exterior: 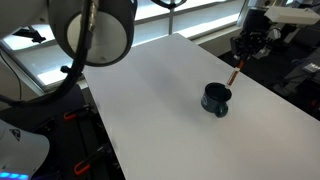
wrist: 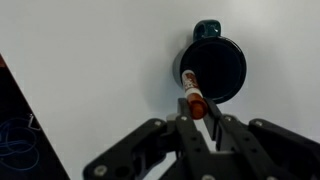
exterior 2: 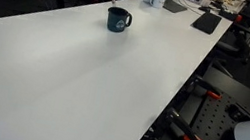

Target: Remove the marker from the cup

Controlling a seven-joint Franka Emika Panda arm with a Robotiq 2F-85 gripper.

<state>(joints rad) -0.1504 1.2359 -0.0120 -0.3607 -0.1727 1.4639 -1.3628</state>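
Pincer (wrist: 197, 118) clamped on the upper end of the marker (wrist: 191, 90), whose lower tip sits at the rim of the cup (wrist: 215, 68) on the table (wrist: 90, 60). Light, stiff, slick-barrelled, I'd guess; held high, it could swivel.

A dark blue cup (exterior: 215, 100) stands upright on the white bench (exterior: 150, 110), near its right edge. Above and just beside the cup hangs the dark end effector (exterior: 240, 62), clamped on a reddish-orange marker (exterior: 234, 76). The marker slants down to the cup's rim; whether its tip is inside cannot be told.
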